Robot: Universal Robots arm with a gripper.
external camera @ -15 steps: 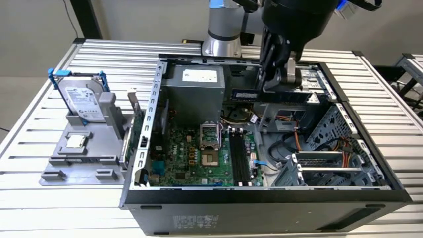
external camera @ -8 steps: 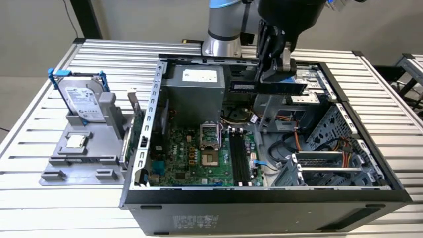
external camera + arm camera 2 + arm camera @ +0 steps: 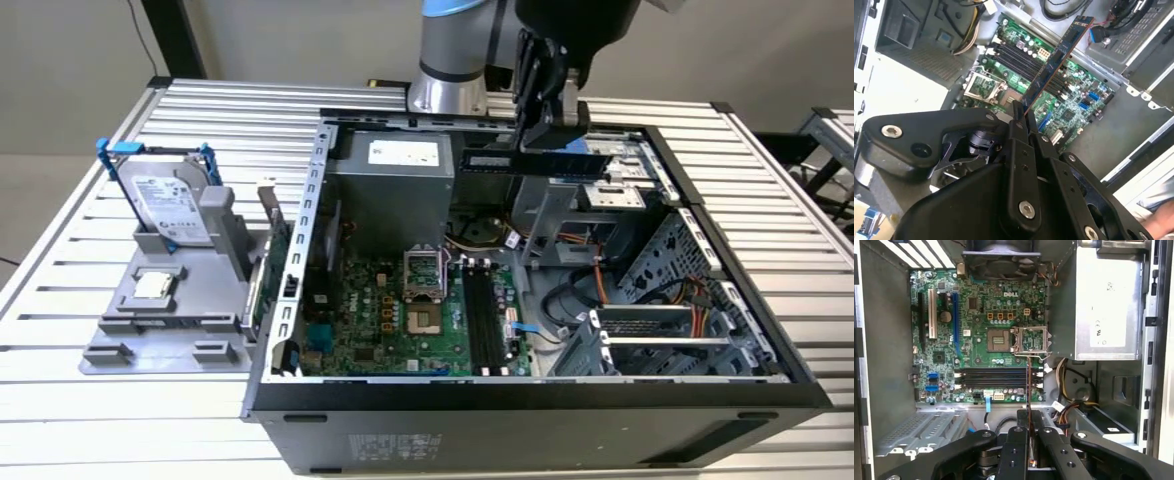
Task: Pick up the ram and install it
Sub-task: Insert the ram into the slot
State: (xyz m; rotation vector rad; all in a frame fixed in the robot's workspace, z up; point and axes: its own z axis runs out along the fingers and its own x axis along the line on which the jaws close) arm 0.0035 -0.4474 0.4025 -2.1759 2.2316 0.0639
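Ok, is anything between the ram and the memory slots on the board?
Nothing visible. The hand holds the ram above the open case, and the memory slots below lie bare. A bundle of cables sits just past the slots' end, beside the path, not across it.

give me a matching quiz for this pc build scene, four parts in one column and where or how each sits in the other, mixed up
Column one
1. ram
2. hard drive
3. memory slots
4. power supply

Column two
a. empty, on the green motherboard
b. clamped in the gripper, above the open case
c. upright on the grey holder, outside the case
d. grey box with a white label, inside the case beside the motherboard

Pairs: 1-b, 2-c, 3-a, 4-d
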